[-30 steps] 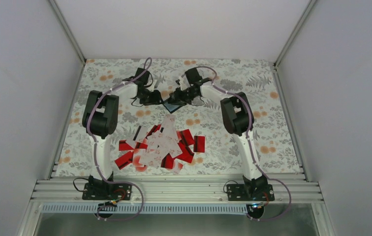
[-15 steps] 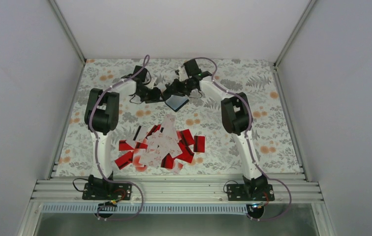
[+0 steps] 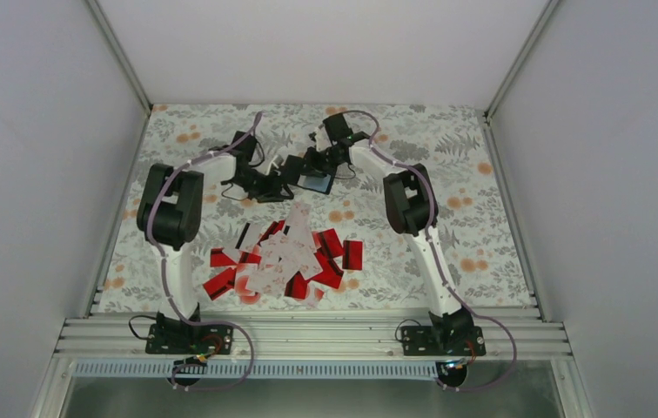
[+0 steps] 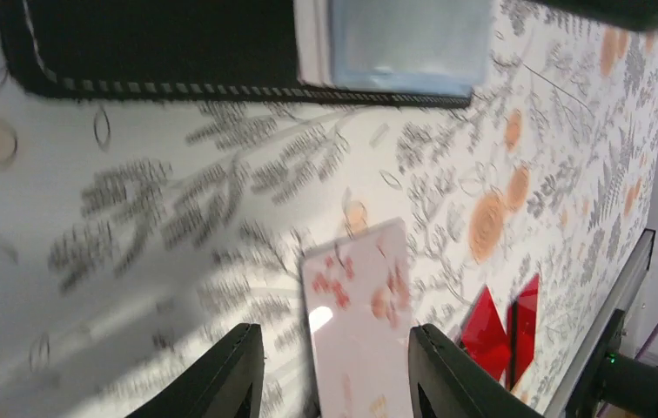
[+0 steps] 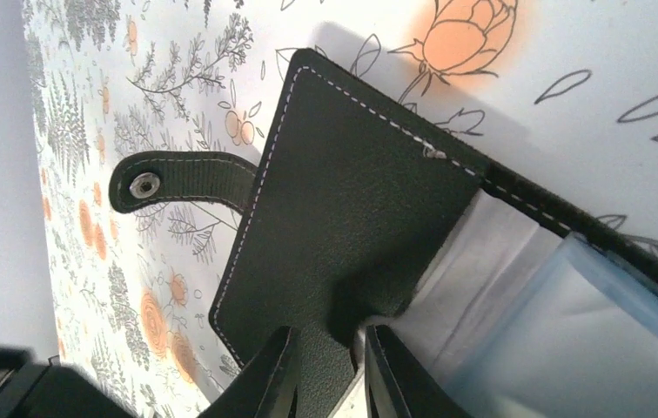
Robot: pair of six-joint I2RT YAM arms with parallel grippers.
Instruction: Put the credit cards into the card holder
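We see the card holder (image 3: 316, 184) lying open on the floral table (image 3: 456, 183), its pale blue-grey inside turned up. The right gripper (image 5: 332, 338) is slightly open over the holder's black cover. In the right wrist view the edge of that flap runs down between the two fingers, which stand close together on either side of it. The strap (image 5: 188, 180) with its metal snap sticks out flat from one edge of the cover, and the clear sleeves (image 5: 560, 331) fan out just beside the flap.

The left gripper (image 4: 334, 335) is just beside the holder, on the side toward the left arm, its jaws released and partly open. Seen between its fingers, a pale card (image 4: 356, 322) with red marks lies flat on the table, near the holder but apart from it. The left wrist view is blurred, so we cannot tell whether the fingers touch that card.

The other credit cards (image 3: 282, 261) sit in a loose heap of red and pale pieces, on the side of the holder toward the arm bases. Two red cards (image 4: 504, 318) show beyond the pale one, farther from the holder.
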